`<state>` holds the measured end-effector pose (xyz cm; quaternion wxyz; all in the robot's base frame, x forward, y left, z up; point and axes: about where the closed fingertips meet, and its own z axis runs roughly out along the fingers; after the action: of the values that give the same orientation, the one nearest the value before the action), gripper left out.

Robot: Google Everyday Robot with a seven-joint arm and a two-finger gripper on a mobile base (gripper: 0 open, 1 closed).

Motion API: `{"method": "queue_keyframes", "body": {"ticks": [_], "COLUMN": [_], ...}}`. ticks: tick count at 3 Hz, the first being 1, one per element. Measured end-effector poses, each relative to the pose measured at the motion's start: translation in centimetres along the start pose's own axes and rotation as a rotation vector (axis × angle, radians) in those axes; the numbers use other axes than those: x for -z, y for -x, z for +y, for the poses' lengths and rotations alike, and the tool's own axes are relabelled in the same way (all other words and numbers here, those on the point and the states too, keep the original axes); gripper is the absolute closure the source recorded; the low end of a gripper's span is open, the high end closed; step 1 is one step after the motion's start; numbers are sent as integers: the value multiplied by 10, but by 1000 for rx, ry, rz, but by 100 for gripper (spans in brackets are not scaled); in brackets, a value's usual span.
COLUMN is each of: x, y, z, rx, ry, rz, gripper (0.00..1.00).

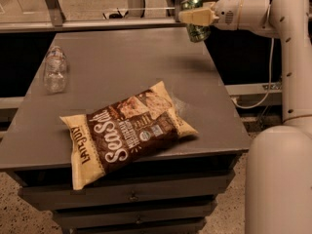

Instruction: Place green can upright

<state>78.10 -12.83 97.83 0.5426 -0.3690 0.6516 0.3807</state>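
The green can [196,29] is dark green with a silver top and hangs in the air above the table's far right corner, roughly upright and slightly tilted. My gripper [195,16] reaches in from the right and is shut on the green can, its pale fingers [197,16] across the can's upper part. The can is clear of the table top [131,67].
A large brown-and-cream chip bag [124,130] lies near the table's front edge. A clear plastic bottle [54,68] lies at the left side. My arm's white base [278,179] stands to the right of the table. A metal rail [87,23] runs behind the table.
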Motion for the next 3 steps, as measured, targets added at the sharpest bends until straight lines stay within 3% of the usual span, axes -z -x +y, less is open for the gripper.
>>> {"method": "queue_keyframes", "body": {"ticks": [1, 2, 3], "x": [2, -2, -8], "y": [-1, -9, -12], "z": [6, 14, 19], "rx": [129, 195, 205], "ry": [-4, -9, 2], "rz": [-109, -148, -149], "gripper": [100, 100, 100]}}
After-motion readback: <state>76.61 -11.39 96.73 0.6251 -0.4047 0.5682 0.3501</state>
